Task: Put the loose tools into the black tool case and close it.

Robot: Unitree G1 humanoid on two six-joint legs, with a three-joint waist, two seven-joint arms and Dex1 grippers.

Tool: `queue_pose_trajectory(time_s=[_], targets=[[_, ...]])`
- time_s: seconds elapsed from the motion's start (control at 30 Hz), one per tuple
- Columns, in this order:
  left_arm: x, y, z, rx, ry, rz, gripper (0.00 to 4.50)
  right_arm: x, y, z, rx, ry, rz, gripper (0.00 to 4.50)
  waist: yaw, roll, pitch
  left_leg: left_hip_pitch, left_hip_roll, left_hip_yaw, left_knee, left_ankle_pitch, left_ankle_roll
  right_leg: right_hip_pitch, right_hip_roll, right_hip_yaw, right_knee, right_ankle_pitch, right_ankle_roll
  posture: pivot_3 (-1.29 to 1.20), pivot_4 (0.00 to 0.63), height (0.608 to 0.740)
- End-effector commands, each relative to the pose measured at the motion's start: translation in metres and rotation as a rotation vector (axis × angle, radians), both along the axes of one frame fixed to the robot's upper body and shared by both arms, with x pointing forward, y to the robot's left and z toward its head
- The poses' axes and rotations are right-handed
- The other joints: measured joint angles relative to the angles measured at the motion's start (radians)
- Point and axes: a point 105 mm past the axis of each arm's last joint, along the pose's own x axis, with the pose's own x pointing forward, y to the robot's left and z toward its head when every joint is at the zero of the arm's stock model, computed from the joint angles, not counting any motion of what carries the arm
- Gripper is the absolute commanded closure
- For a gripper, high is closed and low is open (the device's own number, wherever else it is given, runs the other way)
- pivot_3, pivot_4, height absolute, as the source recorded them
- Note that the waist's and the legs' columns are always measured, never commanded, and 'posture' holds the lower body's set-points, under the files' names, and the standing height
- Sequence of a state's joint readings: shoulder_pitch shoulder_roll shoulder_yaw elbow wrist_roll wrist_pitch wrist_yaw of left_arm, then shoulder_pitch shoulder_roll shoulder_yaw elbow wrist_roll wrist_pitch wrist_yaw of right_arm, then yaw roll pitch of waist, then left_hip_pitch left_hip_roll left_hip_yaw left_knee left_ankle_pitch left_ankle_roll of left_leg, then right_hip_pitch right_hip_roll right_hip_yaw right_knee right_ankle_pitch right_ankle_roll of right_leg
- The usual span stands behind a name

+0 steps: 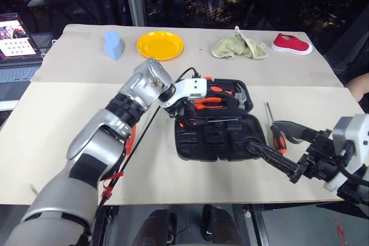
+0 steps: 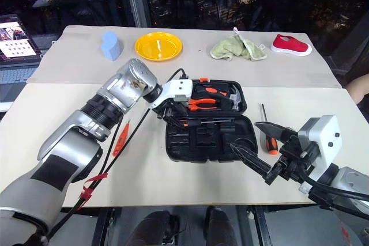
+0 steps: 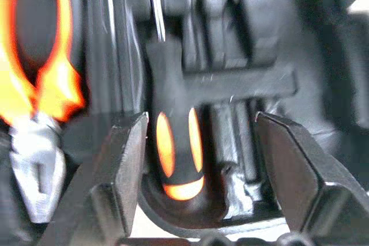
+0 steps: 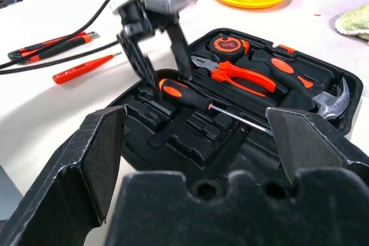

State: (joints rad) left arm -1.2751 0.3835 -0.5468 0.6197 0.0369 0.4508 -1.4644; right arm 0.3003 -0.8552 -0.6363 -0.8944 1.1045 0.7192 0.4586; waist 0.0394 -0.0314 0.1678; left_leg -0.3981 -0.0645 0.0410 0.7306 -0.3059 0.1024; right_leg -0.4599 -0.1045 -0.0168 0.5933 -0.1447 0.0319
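Case point(image 1: 222, 142) open at table centre, lid half toward twelve o'clock. Pliers point(image 4: 239, 74), hammer point(image 4: 331, 101) and a round tape point(image 4: 226, 45) already seated in the lid half.

One screwdriver point(image 4: 190, 97) lying across the case's recesses, handle toward nine o'clock. Left gripper point(image 3: 202, 159) poised right over that handle, jaws parted to either side, pads clear of it: released, not grasping. Whether the tool sits fully in its slot, cannot tell.

Second screwdriver point(image 1: 275, 131) on the table at three o'clock of the case, just beside its edge. Right gripper point(image 2: 262, 148) hanging near it at the case's four o'clock corner, spread wide, empty.

Tester point(image 4: 81, 68) and knife point(image 4: 52, 43) together on the table at nine o'clock of the case, well apart from it, partly under the left arm in the head views.

Judged progress: perhaps a third done. Left to do: the three-o'clock screwdriver, tester and knife into the case, then lid swung shut and latched.
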Motion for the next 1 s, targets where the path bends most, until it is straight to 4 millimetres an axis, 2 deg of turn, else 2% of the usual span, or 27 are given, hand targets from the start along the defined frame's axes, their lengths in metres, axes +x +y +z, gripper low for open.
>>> queue_pose_trajectory(time_s=[0.03, 0.17, 0.2, 0.47, 0.6, 0.73, 0.93, 1.0], targets=[[-0.001, -0.009, 0.018, -0.083, -0.064, -0.049, 2.66, -0.002, -0.002, 0.01, 0.004, -0.057, -0.005, 0.0, 0.0, 0.0, 0.0, 0.0, 0.0, 0.0, 0.0, 0.0, 0.0, 0.0, 0.0, 0.0, 0.0, 0.0, 0.0, 0.0, 0.15, 0.74], [-0.001, -0.014, 0.003, -0.066, -0.068, -0.057, 4.24, -0.002, -0.004, 0.01, 0.002, -0.057, -0.013, 0.0, 0.001, 0.0, 0.0, 0.0, -0.001, 0.0, 0.0, 0.0, 0.0, 0.001, 0.001, 0.0, 0.001, 0.0, 0.0, 0.0, 0.15, 0.74], [0.0, -0.015, -0.002, -0.056, -0.077, -0.056, 4.46, -0.002, -0.004, 0.009, 0.0, -0.057, -0.016, 0.0, 0.0, 0.0, 0.0, 0.001, -0.002, 0.0, 0.0, 0.0, 0.0, 0.001, 0.0, 0.0, 0.0, 0.0, 0.0, 0.0, 0.15, 0.74], [0.002, -0.025, -0.024, -0.038, -0.078, -0.058, 4.46, -0.002, -0.006, 0.007, -0.005, -0.056, -0.036, 0.0, 0.001, 0.0, 0.0, 0.0, -0.003, 0.0, 0.0, 0.0, 0.0, 0.001, 0.001, -0.001, 0.0, 0.0, 0.001, 0.0, 0.15, 0.74], [0.009, -0.028, -0.034, -0.01, -0.11, -0.022, 4.46, -0.005, -0.006, 0.006, 0.001, -0.052, -0.042, 0.0, 0.001, 0.0, 0.0, 0.001, -0.003, 0.0, 0.0, 0.0, 0.0, 0.001, 0.0, 0.0, 0.0, 0.0, 0.001, 0.0, 0.15, 0.74], [0.008, -0.028, -0.04, 0.016, -0.114, -0.047, 4.46, -0.005, -0.007, 0.005, 0.003, -0.048, -0.048, 0.0, 0.001, 0.0, 0.0, 0.001, -0.003, 0.0, 0.0, 0.0, 0.001, 0.001, 0.0, 0.0, 0.0, 0.0, 0.001, 0.0, 0.15, 0.74], [0.01, -0.028, -0.059, 0.088, -0.204, -0.101, 4.46, -0.006, -0.007, 0.005, 0.01, -0.044, -0.048, 0.0, 0.005, 0.001, -0.001, 0.002, -0.003, 0.0, 0.0, 0.0, 0.001, 0.003, -0.003, 0.0, 0.001, 0.001, 0.001, 0.0, 0.15, 0.74], [0.009, -0.028, -0.064, 0.104, -0.217, -0.118, 4.46, -0.006, -0.007, 0.004, 0.011, -0.043, -0.047, 0.0, 0.006, 0.001, -0.001, 0.004, -0.003, 0.0, 0.0, -0.003, 0.006, 0.004, -0.004, 0.0, 0.001, 0.001, 0.001, 0.0, 0.15, 0.74]])
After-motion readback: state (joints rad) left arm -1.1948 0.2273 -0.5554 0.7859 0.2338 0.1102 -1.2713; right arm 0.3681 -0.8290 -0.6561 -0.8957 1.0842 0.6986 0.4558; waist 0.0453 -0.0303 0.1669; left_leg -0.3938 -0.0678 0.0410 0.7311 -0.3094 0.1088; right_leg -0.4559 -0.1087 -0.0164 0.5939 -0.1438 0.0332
